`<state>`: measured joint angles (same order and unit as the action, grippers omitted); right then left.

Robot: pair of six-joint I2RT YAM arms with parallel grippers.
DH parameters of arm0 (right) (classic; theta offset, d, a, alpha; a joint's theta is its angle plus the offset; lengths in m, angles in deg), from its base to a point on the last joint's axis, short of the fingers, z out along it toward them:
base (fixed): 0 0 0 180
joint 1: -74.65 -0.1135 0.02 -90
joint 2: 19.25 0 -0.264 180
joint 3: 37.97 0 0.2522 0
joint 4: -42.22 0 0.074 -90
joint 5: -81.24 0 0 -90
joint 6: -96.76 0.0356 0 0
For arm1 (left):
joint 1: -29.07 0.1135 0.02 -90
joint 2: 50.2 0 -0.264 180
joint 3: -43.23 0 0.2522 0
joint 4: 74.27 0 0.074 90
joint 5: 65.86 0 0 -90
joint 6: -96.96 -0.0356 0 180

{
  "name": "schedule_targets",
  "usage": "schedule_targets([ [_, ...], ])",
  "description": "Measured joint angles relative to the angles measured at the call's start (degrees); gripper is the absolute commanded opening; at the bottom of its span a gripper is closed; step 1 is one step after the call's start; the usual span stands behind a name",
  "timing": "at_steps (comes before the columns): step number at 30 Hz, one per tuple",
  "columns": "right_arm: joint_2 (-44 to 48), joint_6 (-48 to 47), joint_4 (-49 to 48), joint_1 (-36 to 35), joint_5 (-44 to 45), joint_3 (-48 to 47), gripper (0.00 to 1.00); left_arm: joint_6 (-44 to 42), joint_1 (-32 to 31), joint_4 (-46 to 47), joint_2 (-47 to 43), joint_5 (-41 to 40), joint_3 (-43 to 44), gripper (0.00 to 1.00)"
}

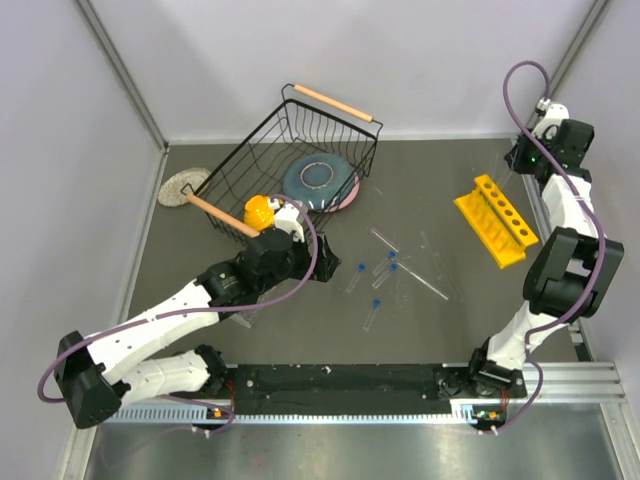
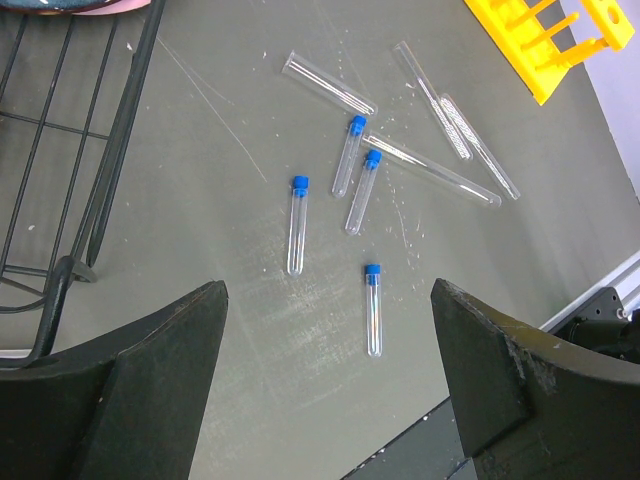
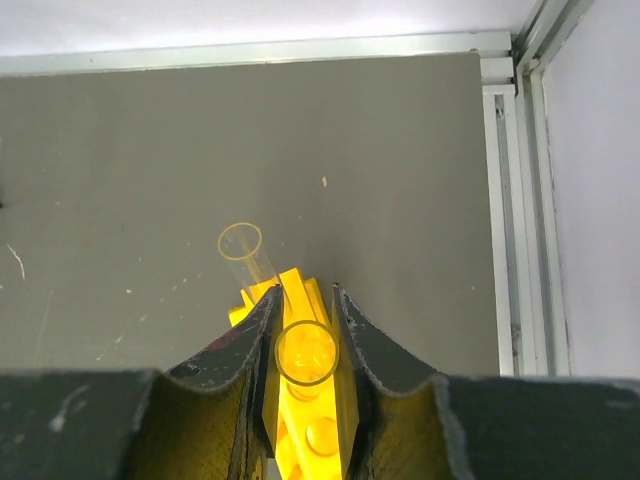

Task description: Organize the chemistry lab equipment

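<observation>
the right hand (image 3: 305, 300) pinches a clear open-mouthed tube (image 3: 306, 352) over the yellow rack (image 3: 322, 440); a second clear tube (image 3: 247, 252) stands just beyond, in the rack.

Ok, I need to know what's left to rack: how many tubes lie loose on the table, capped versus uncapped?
Blue-capped tubes: 4
Uncapped clear tubes: 4
Total: 8
</observation>
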<state>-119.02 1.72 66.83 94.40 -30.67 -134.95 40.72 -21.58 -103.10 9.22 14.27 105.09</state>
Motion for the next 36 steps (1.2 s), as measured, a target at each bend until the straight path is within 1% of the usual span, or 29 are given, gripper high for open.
schedule_targets([
  [14,-3.1,-2.5,-0.9,-0.6,0.0,1.3,0.17,0.1,0.0,-0.1,0.0,0.0,0.0,0.89],
  [20,-3.1,-3.4,-3.4,-0.7,-0.6,3.2,0.18,0.2,0.0,-0.4,0.0,0.0,0.0,0.89],
  [25,-3.1,-4.3,-7.6,-0.9,-1.5,5.2,0.19,0.2,0.0,-0.6,0.0,0.0,0.0,0.89],
  [36,-2.8,-4.4,-8.9,-0.9,-2.4,6.0,0.24,0.2,0.0,-0.9,0.0,0.0,0.0,0.89],
])
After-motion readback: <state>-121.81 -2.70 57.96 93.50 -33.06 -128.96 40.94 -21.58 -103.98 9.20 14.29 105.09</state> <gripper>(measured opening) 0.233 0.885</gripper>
